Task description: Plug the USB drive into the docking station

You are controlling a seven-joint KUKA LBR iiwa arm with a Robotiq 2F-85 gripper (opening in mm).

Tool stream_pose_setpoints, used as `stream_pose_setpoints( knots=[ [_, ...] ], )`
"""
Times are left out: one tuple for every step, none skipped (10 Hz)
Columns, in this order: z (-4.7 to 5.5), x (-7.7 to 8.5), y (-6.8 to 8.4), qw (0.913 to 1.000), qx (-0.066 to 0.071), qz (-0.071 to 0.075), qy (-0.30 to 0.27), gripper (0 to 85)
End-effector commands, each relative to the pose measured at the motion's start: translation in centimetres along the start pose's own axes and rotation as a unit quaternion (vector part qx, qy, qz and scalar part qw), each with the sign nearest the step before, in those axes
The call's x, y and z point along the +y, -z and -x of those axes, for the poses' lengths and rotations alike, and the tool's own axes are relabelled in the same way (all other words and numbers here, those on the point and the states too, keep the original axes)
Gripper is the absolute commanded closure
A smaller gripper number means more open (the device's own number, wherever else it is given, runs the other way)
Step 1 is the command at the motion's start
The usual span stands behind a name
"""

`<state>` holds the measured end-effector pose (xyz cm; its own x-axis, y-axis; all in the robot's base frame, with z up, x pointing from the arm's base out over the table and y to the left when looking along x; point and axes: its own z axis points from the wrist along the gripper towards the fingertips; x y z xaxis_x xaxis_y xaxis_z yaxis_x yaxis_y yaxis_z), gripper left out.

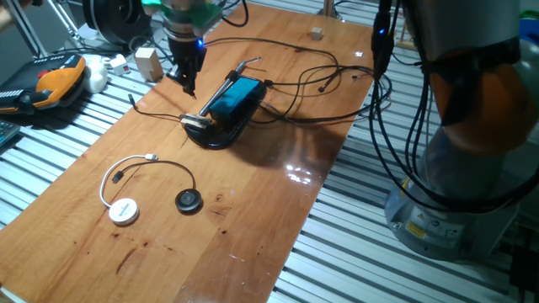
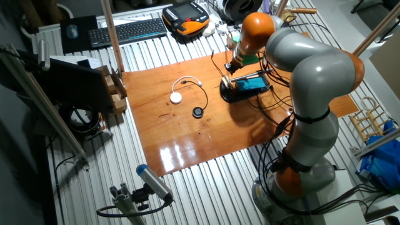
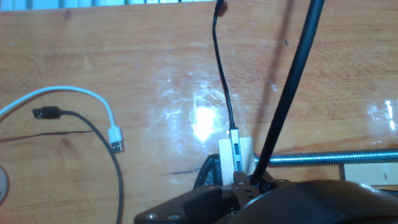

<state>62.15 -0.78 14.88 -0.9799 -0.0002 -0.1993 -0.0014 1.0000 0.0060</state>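
Observation:
The docking station [image 1: 236,97] is a flat bright-blue box with thin black cables plugged in. It sits in a black curved clamp [image 1: 212,135] at the middle of the wooden table, and it also shows in the other fixed view [image 2: 253,83]. My gripper [image 1: 189,84] points down just left of the dock's near end, a little above the table. In the hand view its fingers [image 3: 239,186] are closed on a small pale USB drive [image 3: 236,152] with a metal plug. The dock itself is out of the hand view.
A round white puck [image 1: 124,210] with a white cable and a black disc [image 1: 189,200] lie at the front left. The clamp's threaded rod [image 3: 336,158] runs to the right of the fingers. Loose black cables [image 1: 320,80] cross the table. A white block [image 1: 147,63] stands at the back left edge.

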Motion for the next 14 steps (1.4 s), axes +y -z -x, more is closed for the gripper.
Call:
stream_pose_setpoints(
  knots=[
    [-0.2, 0.2, -0.1, 1.0000, -0.003, -0.004, 0.002, 85.0],
    [-0.3, 0.3, -0.2, 1.0000, -0.006, -0.005, 0.003, 85.0],
    [-0.3, 0.3, -0.3, 0.9999, -0.013, -0.003, 0.005, 85.0],
    [-0.3, 0.2, -0.3, 0.9997, -0.023, 0.001, 0.005, 85.0],
    [-0.3, 0.1, -0.3, 0.9996, -0.029, 0.002, 0.005, 85.0],
    [-0.3, 0.0, -0.4, 0.9992, -0.039, 0.007, 0.002, 85.0],
    [-0.2, 0.0, -0.5, 0.9985, -0.054, 0.011, -0.002, 85.0],
    [-0.2, 0.0, -0.5, 0.9976, -0.068, 0.011, -0.003, 85.0],
    [-0.2, -0.1, -0.6, 0.9970, -0.076, 0.013, -0.005, 85.0],
    [-0.1, -0.1, -0.8, 0.9965, -0.082, 0.013, -0.006, 85.0],
    [0.1, -0.1, -1.0, 0.9958, -0.090, 0.016, -0.008, 85.0],
    [0.2, -0.1, -1.2, 0.9949, -0.098, 0.018, -0.010, 85.0],
    [0.3, -0.2, -1.2, 0.9945, -0.103, 0.018, -0.010, 85.0],
    [0.3, -0.2, -1.3, 0.9945, -0.103, 0.015, -0.009, 85.0]
  ],
)
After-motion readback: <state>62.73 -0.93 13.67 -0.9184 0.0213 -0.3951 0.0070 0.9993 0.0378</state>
